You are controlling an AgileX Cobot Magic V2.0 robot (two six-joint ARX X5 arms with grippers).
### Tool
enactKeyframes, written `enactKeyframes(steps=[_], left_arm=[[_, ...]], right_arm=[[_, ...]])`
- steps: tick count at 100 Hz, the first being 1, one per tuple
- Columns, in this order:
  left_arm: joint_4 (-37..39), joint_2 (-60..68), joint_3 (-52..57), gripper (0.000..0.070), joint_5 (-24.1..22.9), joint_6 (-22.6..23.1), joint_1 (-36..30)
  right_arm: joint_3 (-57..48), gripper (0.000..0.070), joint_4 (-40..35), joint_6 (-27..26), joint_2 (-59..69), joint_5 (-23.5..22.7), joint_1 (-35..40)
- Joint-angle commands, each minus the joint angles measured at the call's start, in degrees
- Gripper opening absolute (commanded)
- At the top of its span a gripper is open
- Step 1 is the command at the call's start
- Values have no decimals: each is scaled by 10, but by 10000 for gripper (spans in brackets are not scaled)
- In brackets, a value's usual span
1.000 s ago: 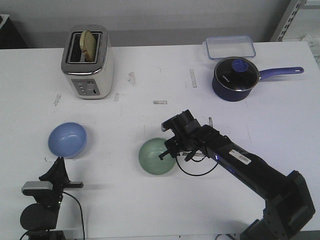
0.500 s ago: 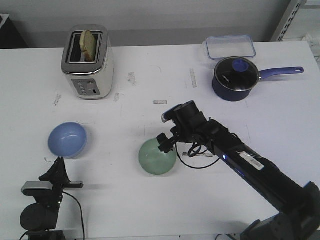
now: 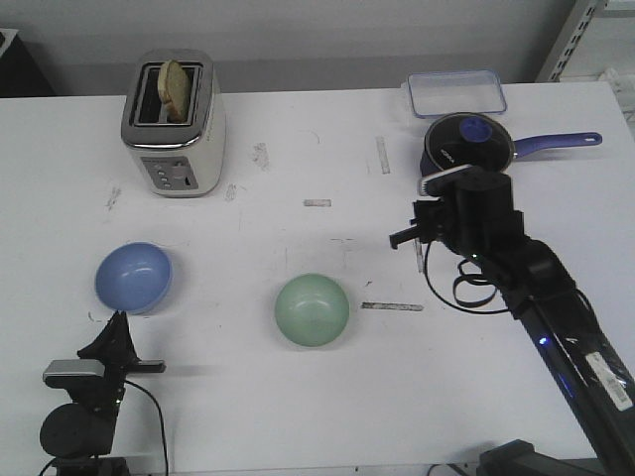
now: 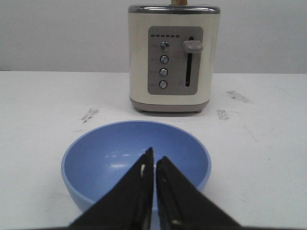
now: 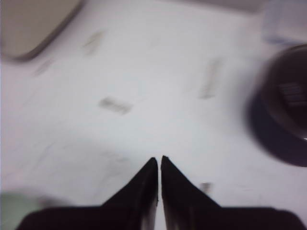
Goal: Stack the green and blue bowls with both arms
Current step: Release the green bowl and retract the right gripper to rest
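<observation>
The pale green bowl (image 3: 313, 309) sits upright and empty near the table's middle front. Its edge shows blurred in the right wrist view (image 5: 19, 203). The light blue bowl (image 3: 134, 277) sits upright at the front left. My left gripper (image 3: 119, 319) is held above the table just in front of the blue bowl, shut and empty. In the left wrist view the shut gripper (image 4: 154, 155) points at the blue bowl (image 4: 105, 158). My right gripper (image 3: 400, 238) hangs above the table to the right of the green bowl, clear of it. In the right wrist view it (image 5: 159, 160) is shut and empty.
A cream toaster (image 3: 174, 124) with a bread slice stands at the back left, behind the blue bowl (image 4: 170, 57). A dark blue lidded saucepan (image 3: 468, 154) and a clear container (image 3: 454, 94) stand at the back right, just behind my right arm.
My right arm has pulled away from the green bowl, moving up and to the right. The green bowl stays in place. The left arm and the blue bowl have not moved.
</observation>
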State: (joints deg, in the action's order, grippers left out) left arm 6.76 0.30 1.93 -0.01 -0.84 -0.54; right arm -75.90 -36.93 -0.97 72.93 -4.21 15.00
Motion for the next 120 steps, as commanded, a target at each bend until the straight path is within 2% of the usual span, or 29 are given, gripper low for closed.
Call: enactKeyframes(steps=[1,28,50,65,88,103,120], left_arm=[[7,-1,-12,2,0,0,0],[7,-1,-12,2,0,0,0],[2,-1,-12,1,0,0,0],[-3,-1,-12,1,0,0,0],[-19,0,-11,1,0,-2,0],[8,0,4,1,-2,-46,0],[7,11,72,1,-5,-39,0]], right_arm=[[10,0,8,12,-13,2,-16],[181,0,93,26,-128,-1,-77],[362,0,205,27,-243,-3,-83],[443,0,247,27,-309,-2,-83],[479,0,271,27,-343,-2,-83],[479,0,284,27,-342,-2,-83],[479,0,290,26,-342,-2,-83]])
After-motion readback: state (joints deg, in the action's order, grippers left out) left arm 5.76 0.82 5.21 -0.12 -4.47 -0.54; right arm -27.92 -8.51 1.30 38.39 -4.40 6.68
